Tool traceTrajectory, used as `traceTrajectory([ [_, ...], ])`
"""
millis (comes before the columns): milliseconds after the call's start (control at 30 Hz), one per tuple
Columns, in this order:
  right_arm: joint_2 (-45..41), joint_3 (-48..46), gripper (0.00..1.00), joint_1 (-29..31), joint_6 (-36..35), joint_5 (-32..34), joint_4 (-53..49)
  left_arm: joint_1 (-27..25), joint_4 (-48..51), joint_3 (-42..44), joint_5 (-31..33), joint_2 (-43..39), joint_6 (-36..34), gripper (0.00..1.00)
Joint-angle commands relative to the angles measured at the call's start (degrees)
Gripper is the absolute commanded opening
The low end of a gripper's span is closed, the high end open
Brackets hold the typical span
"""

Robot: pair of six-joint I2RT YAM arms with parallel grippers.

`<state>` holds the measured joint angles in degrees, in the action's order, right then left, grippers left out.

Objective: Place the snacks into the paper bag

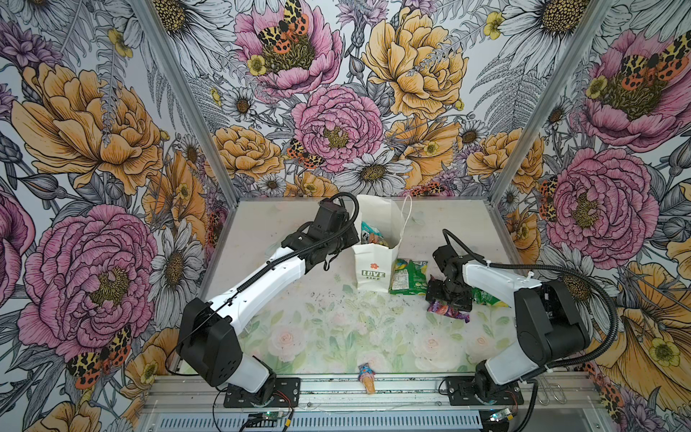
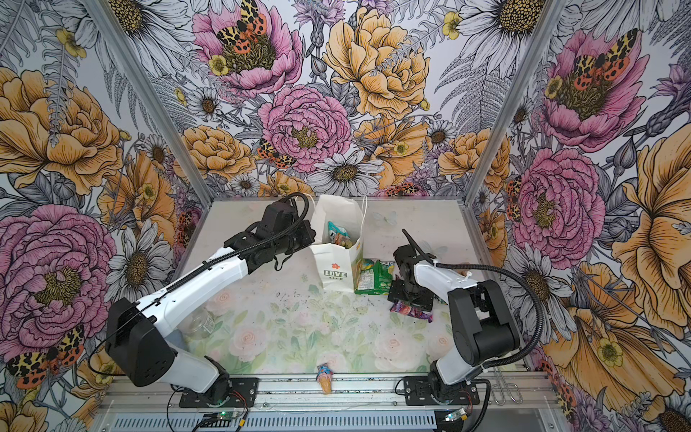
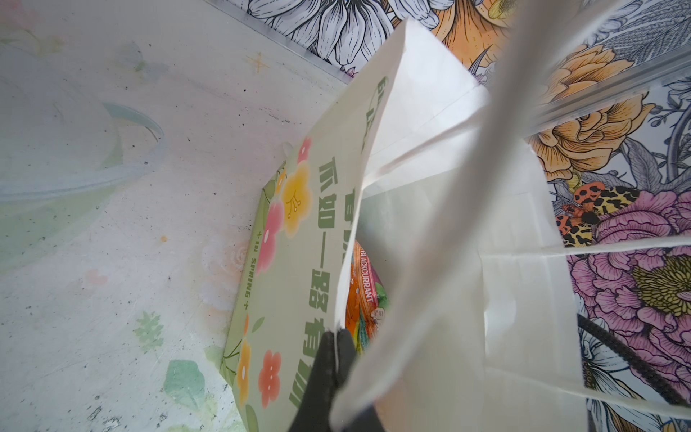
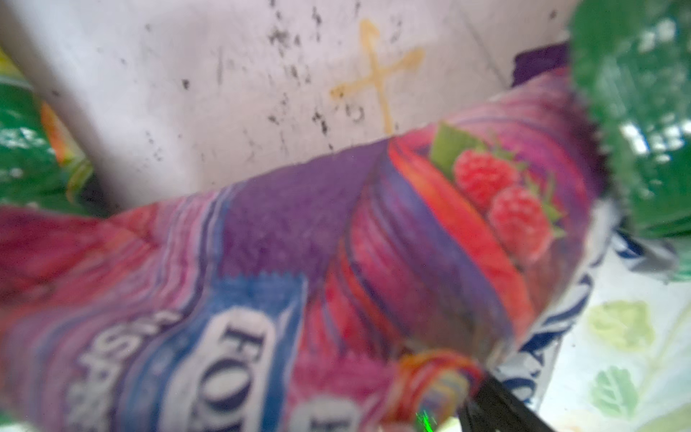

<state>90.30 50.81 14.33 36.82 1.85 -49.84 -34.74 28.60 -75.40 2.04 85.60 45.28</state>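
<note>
The white paper bag stands upright at the back middle of the table. My left gripper is shut on its rim, and a teal packet and an orange one lie inside. A green packet lies right of the bag. A second green one pokes out under my right arm. My right gripper is down over the purple packet. Its jaws are open, and only one finger shows, at the packet's edge.
An ice-cream-cone trinket lies at the table's front edge by the metal rail. A clear jar sits under my left arm. Flowered walls close in the back and both sides. The bag's cord handle sticks up.
</note>
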Motion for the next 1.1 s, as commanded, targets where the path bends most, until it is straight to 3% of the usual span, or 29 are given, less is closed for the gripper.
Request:
traceTrajectory([
  [0,1.2,-2.2,0.84,0.2,-0.5,-1.7,4.5,0.5,1.8,1.1,0.1,-0.1,0.2,0.0],
  [567,-10.1,-3.4,0.27,0.2,-0.5,-8.5,4.2,0.2,1.8,0.8,0.0,-1.0,0.3,0.0],
  [733,-13.8,-1.8,0.19,0.3,-0.8,-11.5,3.6,0.1,1.8,0.8,-0.1,-0.7,0.4,0.0],
  [1067,-22.9,7.3,0.12,0.3,-4.6,-17.6,0.7,-0.2,1.8,0.0,-0.3,-0.5,0.4,0.0],
])
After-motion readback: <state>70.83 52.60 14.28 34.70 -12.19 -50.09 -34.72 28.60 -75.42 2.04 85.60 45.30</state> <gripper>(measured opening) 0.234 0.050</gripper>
